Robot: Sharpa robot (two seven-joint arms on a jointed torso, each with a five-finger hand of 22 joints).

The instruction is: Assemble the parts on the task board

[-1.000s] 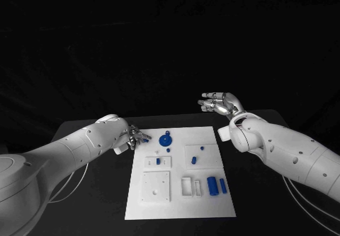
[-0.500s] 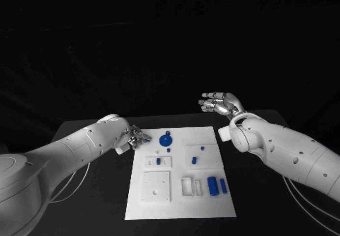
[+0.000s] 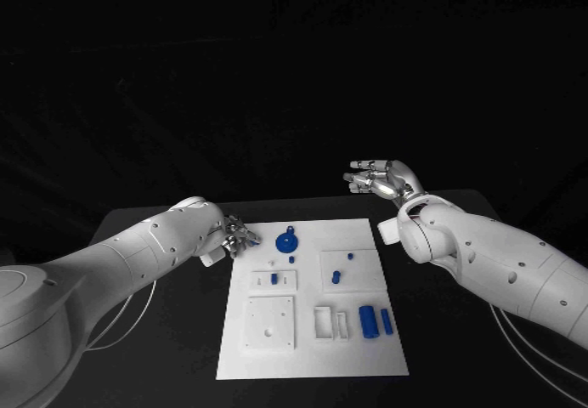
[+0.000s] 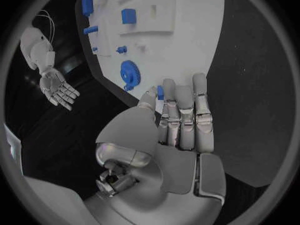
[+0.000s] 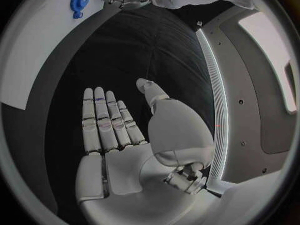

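The white task board (image 3: 313, 348) lies in the middle of the black table. A blue gear (image 3: 285, 243) sits near its far edge, and it also shows in the left wrist view as the gear (image 4: 129, 73). My left hand (image 3: 233, 238) hovers at the board's far left corner, next to the gear. It pinches a small blue part (image 4: 160, 92) between thumb and fingertip. My right hand (image 3: 377, 180) is raised above the table beyond the board's far right corner. Its palm (image 5: 119, 135) is flat, its fingers are straight, and it holds nothing.
Small blue pegs (image 3: 272, 278) (image 3: 337, 276) stand in white blocks at mid board. Two longer blue pieces (image 3: 368, 320) (image 3: 385, 320) lie at the near right beside a white frame (image 3: 329, 323). A square white plate (image 3: 269, 321) sits at the near left.
The left hand has shifted very slightly with its pinched blue part near the gear. The right hand has stayed in place.
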